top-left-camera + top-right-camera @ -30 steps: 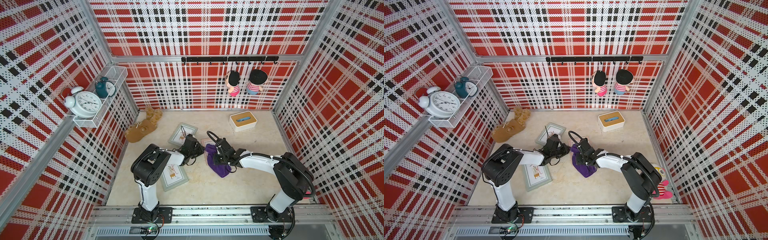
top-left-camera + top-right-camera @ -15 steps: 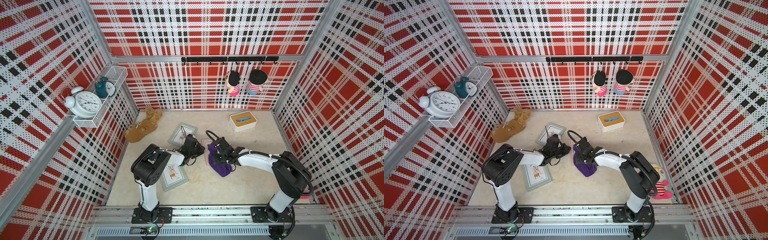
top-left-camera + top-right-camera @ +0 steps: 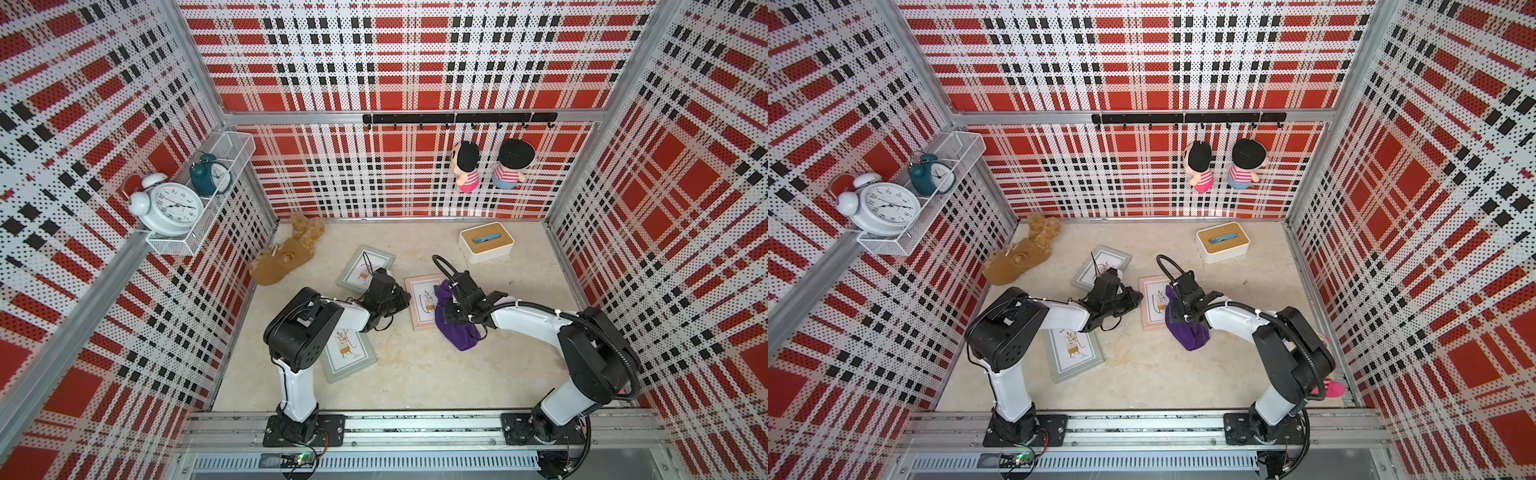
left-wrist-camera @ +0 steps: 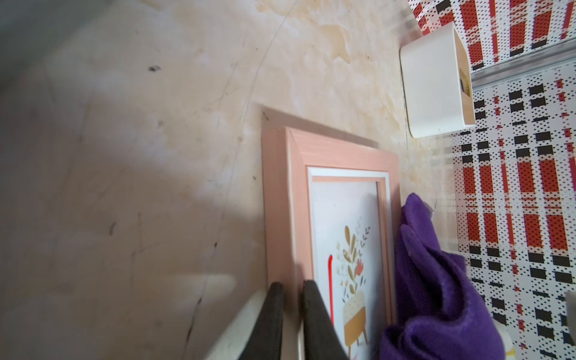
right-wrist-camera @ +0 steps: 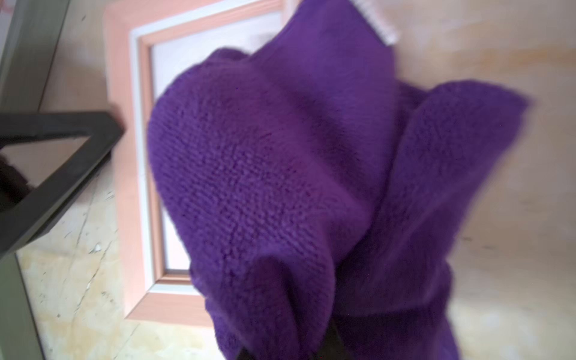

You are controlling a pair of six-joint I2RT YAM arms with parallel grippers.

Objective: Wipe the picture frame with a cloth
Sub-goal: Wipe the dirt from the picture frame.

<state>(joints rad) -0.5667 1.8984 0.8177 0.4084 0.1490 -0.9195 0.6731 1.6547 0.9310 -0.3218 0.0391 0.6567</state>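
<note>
Left fingers (image 4: 268, 321) tight on pink frame (image 4: 293, 199) edge; right fingers (image 5: 332, 346) (mostly hidden) apparently tight around cloth (image 5: 280, 174).

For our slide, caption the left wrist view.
Left hand grips pink picture frame; purple cloth overlaps its opposite edge.

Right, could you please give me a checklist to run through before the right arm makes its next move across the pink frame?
1. Hold of the left gripper on the pink frame border: ok, jaws straddle it.
2. The right gripper shut on the cloth: ok.
3. Cloth resting on the glass: ok, on the side away from the left gripper.
4. Frame flat on the table: ok.
5. Sweep path clear to the opposite border: not ok, the left gripper sits there.
</note>
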